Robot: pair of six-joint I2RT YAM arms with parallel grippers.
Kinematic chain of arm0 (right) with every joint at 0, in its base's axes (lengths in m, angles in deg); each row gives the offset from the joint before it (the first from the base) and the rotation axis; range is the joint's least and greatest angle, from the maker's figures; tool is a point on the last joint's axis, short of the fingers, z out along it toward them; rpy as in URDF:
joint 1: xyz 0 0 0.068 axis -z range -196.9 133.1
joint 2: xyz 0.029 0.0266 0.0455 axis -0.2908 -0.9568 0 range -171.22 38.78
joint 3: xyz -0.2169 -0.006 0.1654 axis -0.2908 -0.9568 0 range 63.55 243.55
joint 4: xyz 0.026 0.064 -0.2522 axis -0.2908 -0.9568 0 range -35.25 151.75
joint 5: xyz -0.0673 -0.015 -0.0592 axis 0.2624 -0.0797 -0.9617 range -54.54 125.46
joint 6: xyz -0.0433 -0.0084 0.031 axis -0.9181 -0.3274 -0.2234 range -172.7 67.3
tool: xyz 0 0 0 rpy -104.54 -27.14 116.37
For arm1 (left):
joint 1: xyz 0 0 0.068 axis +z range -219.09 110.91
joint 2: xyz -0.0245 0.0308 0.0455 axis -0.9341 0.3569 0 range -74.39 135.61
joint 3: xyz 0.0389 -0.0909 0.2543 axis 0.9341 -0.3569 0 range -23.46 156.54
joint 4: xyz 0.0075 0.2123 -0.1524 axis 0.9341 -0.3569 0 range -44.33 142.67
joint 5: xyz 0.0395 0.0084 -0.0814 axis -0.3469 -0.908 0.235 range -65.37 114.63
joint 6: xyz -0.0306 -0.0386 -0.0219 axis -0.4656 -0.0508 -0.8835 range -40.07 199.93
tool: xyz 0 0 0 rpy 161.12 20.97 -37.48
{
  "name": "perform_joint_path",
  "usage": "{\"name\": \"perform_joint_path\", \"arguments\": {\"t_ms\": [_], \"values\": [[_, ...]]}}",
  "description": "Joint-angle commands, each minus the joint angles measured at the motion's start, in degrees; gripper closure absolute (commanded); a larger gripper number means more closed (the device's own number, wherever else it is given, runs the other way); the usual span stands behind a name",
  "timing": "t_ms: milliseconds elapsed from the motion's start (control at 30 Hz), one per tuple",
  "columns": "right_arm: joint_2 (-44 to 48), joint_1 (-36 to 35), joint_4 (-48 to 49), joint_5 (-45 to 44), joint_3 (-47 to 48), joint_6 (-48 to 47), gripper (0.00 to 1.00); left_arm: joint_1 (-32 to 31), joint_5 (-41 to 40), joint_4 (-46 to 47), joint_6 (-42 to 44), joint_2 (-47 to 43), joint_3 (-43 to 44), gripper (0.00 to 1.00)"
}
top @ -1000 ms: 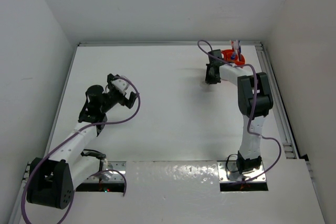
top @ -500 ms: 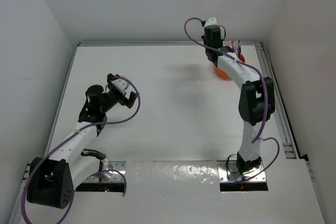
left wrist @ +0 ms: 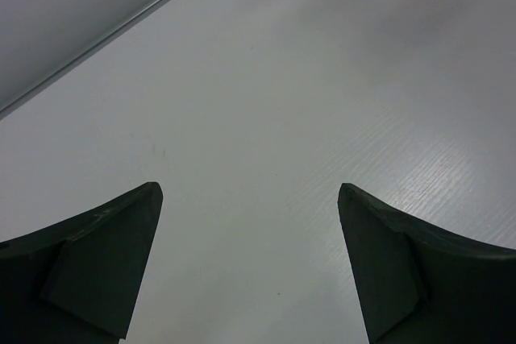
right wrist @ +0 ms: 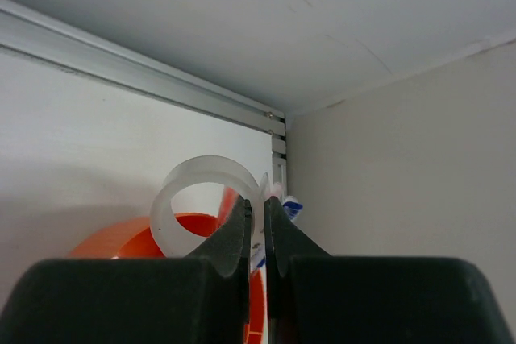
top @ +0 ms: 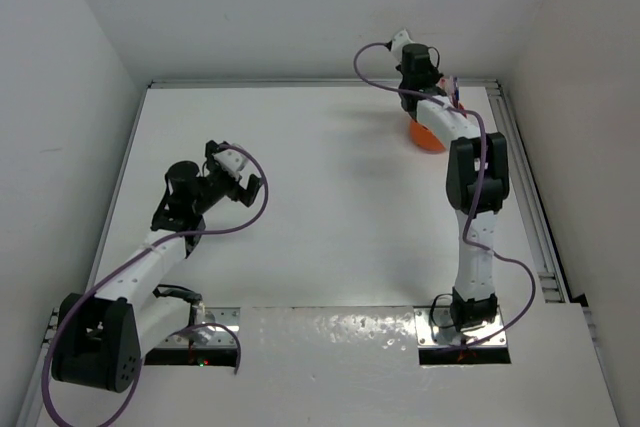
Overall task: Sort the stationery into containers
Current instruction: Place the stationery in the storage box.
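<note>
The right arm (top: 478, 177) reaches to the far right corner, its wrist lifted above the tub (top: 425, 137). The left arm (top: 150, 257) is bent over the left half of the table (top: 330, 207), and the left gripper (top: 248, 185) is held high over bare surface.

The overhead view hides the right fingers. The right wrist view shows the right gripper (right wrist: 255, 203) pinched tight on the wall of the tape ring (right wrist: 205, 168), which is held upright in the air over the orange tub (right wrist: 113, 246). Pens (right wrist: 288, 207) stand just behind the ring, in the tub. In the left wrist view the left gripper (left wrist: 250, 191) has its jaws spread wide with nothing between them, only table below.

The table is white and faintly ribbed, edged by a metal rail (right wrist: 137, 70) along the far side, with plain pale walls (right wrist: 403, 167) closing the corner
</note>
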Motion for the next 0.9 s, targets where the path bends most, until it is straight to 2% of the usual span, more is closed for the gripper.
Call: {"name": "perform_joint_path", "arguments": {"t_ms": [0, 100, 300, 433, 500, 600, 700, 867], "values": [[3.3, 1.0, 4.4, 6.9, -2.1, -4.5, 1.00, 0.3, 0.1, 3.3, -0.7, 0.2, 0.0, 0.11], [4.5, 1.4, 4.8, 11.9, -4.9, -7.1, 1.00, 0.3, 0.1, 3.6, -0.9, 0.4, -0.1, 0.11], [3.3, 1.2, 5.1, 11.0, -7.0, -13.4, 1.00, 0.3, -0.4, 3.6, -0.8, 0.4, -0.5, 0.11], [2.9, 1.1, -4.3, 6.9, 0.9, -1.5, 1.00, 0.3, -0.3, 4.3, -1.3, 0.8, -0.6, 0.11], [4.7, 0.8, -3.2, 6.5, -0.4, 1.5, 1.00, 0.4, -0.2, 4.8, -1.6, 1.0, -0.7, 0.11], [9.5, 1.1, 8.8, 9.9, -12.0, 2.4, 1.00, 0.3, -0.2, 5.4, -1.7, 1.4, -0.8, 0.11], [7.8, 1.7, 3.2, 9.7, -9.0, 5.3, 1.00, 0.4, -0.4, 5.5, -1.7, 1.3, -0.8, 0.11], [8.1, 1.8, 4.4, 9.2, -10.9, 6.3, 1.00, 0.3, -0.6, 5.2, -2.0, 0.8, -1.3, 0.11]]}}
